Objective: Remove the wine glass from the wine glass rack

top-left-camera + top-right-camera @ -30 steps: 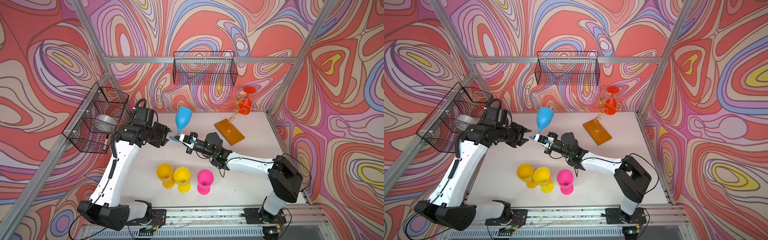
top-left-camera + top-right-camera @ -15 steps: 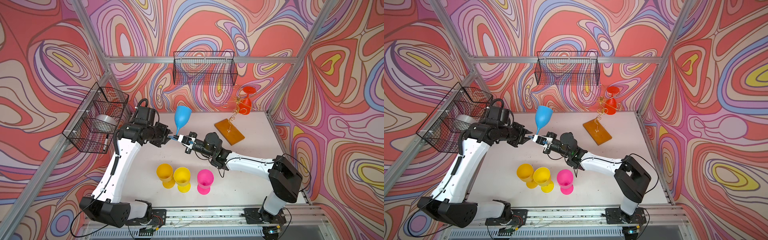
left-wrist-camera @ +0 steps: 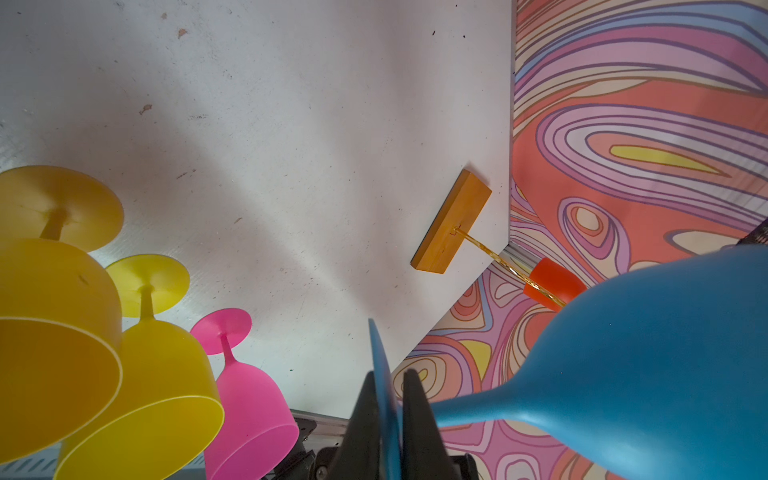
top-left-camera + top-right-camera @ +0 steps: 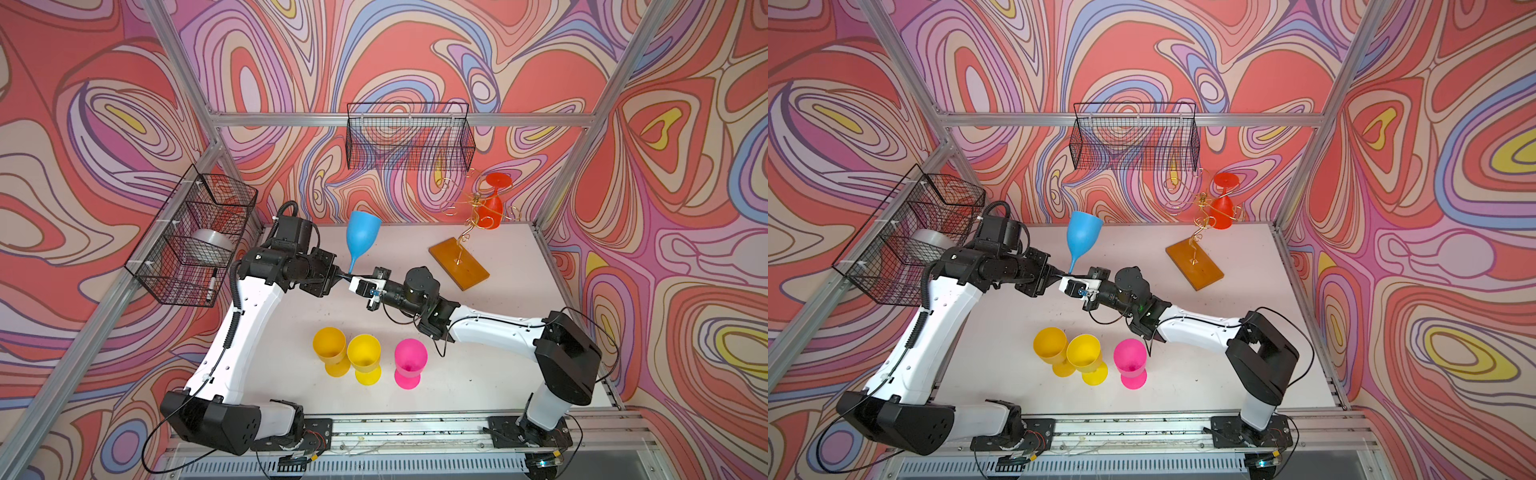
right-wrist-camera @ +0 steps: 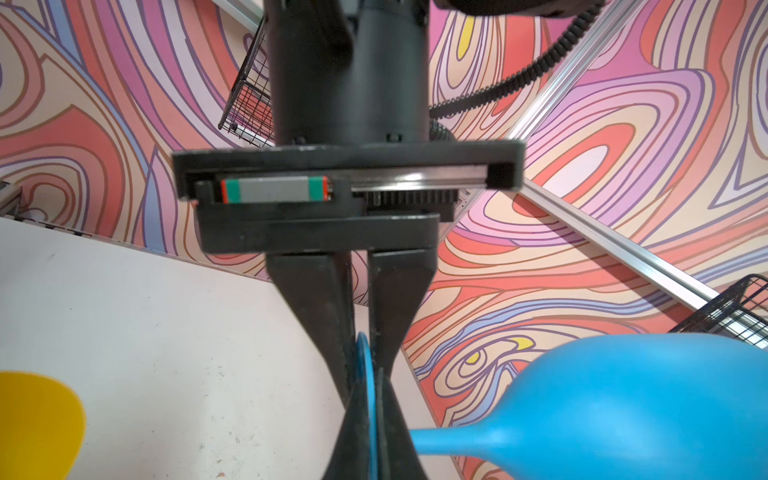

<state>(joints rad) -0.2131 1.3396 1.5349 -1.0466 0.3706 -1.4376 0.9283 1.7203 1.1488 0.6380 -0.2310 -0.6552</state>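
Status of my left tool (image 3: 390,376): jaws drawn together, clamped on the thin round foot of the blue plastic wine glass (image 4: 363,232).

Status of my right tool (image 5: 371,399): jaws likewise together, clamped on that same foot from the opposite side. The disc sits edge-on between both pairs of black fingers, as both wrist views confirm.

Position of the blue glass: centre of the frame in both top views, where the tips of the two tools meet. Its stem rises from them to a bowl that leans toward the upper part of the frame. It is well apart from the rack.

Position of the gold wire wine glass rack on its flat amber-orange base (image 4: 459,268): upper right of the white worktop (image 4: 498,374). A red plastic wine glass (image 4: 490,212) hangs upside down among its curled arms.

Other items, lower centre of the frame: an orange-yellow plastic goblet (image 4: 329,347) and a yellow plastic goblet (image 4: 364,353) just beside each other, with a pink plastic goblet (image 4: 410,358) to their right. All three stand upright.
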